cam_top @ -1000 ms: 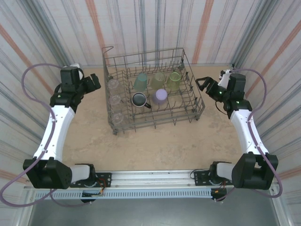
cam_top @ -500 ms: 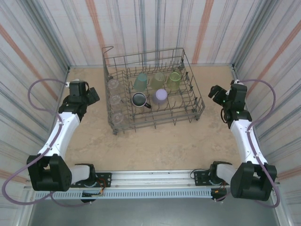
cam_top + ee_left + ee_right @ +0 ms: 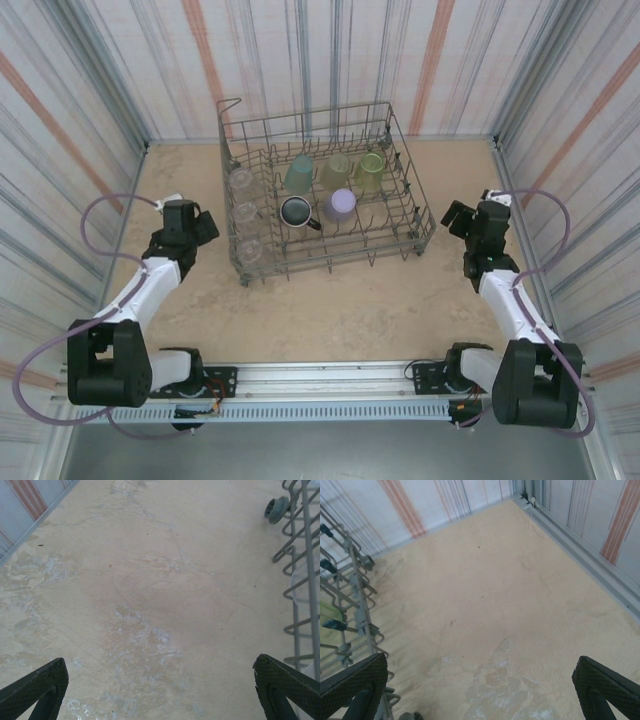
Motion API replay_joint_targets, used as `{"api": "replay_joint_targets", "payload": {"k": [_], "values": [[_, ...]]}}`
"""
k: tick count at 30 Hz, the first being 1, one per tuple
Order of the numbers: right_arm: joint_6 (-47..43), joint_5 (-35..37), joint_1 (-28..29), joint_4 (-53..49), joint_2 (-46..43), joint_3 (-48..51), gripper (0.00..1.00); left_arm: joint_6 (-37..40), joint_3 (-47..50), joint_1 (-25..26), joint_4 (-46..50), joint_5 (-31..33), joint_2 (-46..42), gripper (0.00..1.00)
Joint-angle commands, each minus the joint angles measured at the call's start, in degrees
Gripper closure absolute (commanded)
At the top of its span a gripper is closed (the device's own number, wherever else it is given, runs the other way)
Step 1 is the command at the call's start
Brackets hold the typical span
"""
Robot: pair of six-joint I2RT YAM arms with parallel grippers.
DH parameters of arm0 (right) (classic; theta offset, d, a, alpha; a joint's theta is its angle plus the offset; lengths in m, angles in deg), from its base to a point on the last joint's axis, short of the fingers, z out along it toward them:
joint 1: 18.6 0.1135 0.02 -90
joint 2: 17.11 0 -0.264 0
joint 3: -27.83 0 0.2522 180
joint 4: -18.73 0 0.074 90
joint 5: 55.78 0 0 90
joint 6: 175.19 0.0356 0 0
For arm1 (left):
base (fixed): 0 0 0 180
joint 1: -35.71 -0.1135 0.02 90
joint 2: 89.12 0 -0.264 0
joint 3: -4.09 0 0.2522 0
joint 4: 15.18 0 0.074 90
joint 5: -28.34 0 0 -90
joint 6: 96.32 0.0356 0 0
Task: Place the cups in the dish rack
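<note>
**Eight cups sit in the rack, both grippers empty at its sides**

A large grey wire dish rack [image 3: 340, 258] with rows of upright tines stands at the middle of the beige, marbled table top [image 3: 330, 320], boxed in by striped panel walls [image 3: 90, 90]. In the overhead view the left gripper [image 3: 200, 228] is low beside the rack's left wall and the right gripper [image 3: 455, 218] is near its right wall. Each is apart from the wire.

Both sets of jaws are spread wide and hold nothing. The left wrist camera shows the left gripper [image 3: 159, 666] over bare table, with the rack's wire loops [image 3: 300, 555] and a small grey wheel [image 3: 276, 509] just to its right. The right gripper [image 3: 480, 662] likewise frames open table, with the rack's blue-tipped tines [image 3: 350, 595] at its left.

Inside the rack, three clear tumblers [image 3: 245, 213] line the left column. A teal tumbler [image 3: 298, 173], a paler greenish tumbler [image 3: 336, 170] and a green tumbler [image 3: 371, 170] share the far row. The black handled mug [image 3: 296, 211] and a pale purple tumbler [image 3: 340, 204] sit side by side nearer the middle.
</note>
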Motion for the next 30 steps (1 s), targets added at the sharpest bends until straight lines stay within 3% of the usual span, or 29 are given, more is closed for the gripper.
{"api": "replay_joint_targets", "payload": {"k": [1, 11, 23, 30], "values": [[-5.18, 3.65, 1.51, 4.62, 1.84, 1.18, 0.01, 3.51, 3.18, 1.57, -7.57, 5.38, -2.5, 0.01], [-9.5, 5.03, 6.54, 15.31, 6.56, 5.11, 0.01, 7.02, 12.71, 2.25, -22.91, 8.11, -5.87, 0.01], [-12.27, 5.48, 6.98, 22.55, 11.75, 7.95, 0.01, 10.78, 16.81, 1.8, -35.93, 7.19, 2.83, 0.01], [-13.32, 3.58, 6.83, 27.49, 13.78, 10.29, 0.01, 12.62, 14.89, 0.71, -34.63, 4.1, 4.47, 0.01]]}}
